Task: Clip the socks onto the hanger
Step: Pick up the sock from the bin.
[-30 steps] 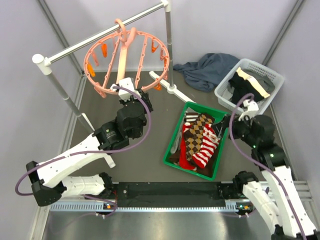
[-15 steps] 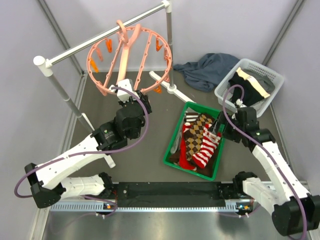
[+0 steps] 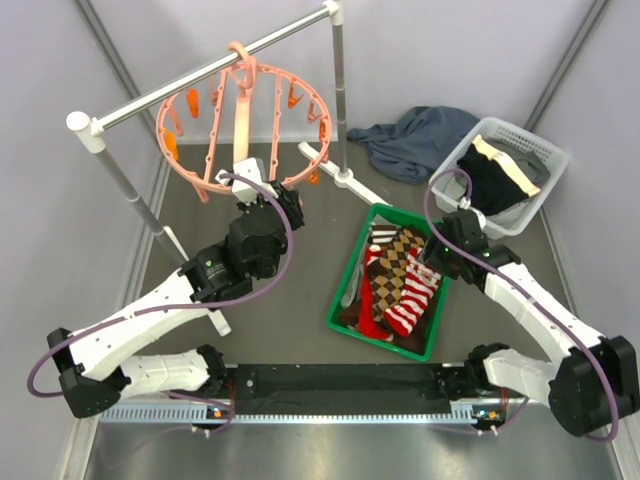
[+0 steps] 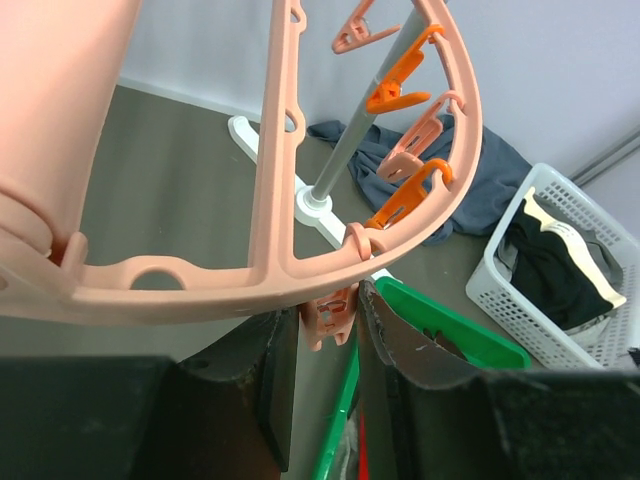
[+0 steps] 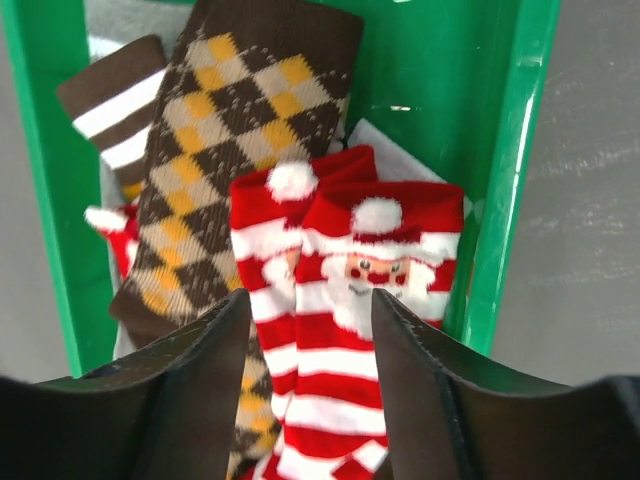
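**First pick from the tray, with a clip held ready**

Nearest, the right hand (image 5: 310,315) hangs over the green tray (image 5: 515,140) on the desk (image 3: 290,300). Its fingers are parted either side of the red-and-white striped sock (image 5: 375,270) and are not seen to pinch it. All the socks (image 3: 400,280) lie overlapping in that tray; none is on the hanger (image 4: 230,285). Judged step: the first pick. The next move calls for closing on the striped cuff alone and lifting clear of the tray wall, since the argyle sock (image 5: 230,110) touches it and may drag along. Farther back, the left hand (image 4: 326,330) is clenched on a pink clip (image 4: 332,312) beneath the hanger's rim. The ring hangs from the grey rail (image 3: 140,103), whose upright post (image 3: 338,100) stands between tray and ring. Beyond lie a dark cloth (image 3: 415,140) and a white basket (image 3: 528,137).
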`<move>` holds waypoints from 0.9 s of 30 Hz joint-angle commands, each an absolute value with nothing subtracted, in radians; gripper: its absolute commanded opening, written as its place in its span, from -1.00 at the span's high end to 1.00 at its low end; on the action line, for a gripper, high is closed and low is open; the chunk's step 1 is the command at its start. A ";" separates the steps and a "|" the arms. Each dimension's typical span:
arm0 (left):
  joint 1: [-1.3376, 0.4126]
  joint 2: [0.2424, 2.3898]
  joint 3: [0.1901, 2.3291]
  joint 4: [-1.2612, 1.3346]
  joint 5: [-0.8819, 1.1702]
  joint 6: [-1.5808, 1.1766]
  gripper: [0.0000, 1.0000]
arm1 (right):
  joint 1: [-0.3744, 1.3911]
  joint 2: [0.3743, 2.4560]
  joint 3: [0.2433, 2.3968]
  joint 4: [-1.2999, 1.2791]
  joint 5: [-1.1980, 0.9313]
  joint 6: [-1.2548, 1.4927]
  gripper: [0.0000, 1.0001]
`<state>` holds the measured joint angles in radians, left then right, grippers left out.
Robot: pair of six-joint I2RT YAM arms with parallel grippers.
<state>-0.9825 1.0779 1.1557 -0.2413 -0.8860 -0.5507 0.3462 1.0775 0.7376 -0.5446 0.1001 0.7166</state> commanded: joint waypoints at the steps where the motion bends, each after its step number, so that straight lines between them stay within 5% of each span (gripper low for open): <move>1: -0.982 1.058 1.167 -0.265 -0.856 -0.560 1.00 | 0.382 1.121 0.704 -0.436 0.204 0.824 0.01; 20: -0.980 1.084 1.207 -0.298 -0.830 -0.522 1.00 | 0.396 1.267 0.577 -0.169 0.261 0.865 0.15; 27: -0.980 1.092 1.223 -0.359 -0.802 -0.535 1.00 | 0.397 1.292 0.575 -0.150 0.259 0.838 0.40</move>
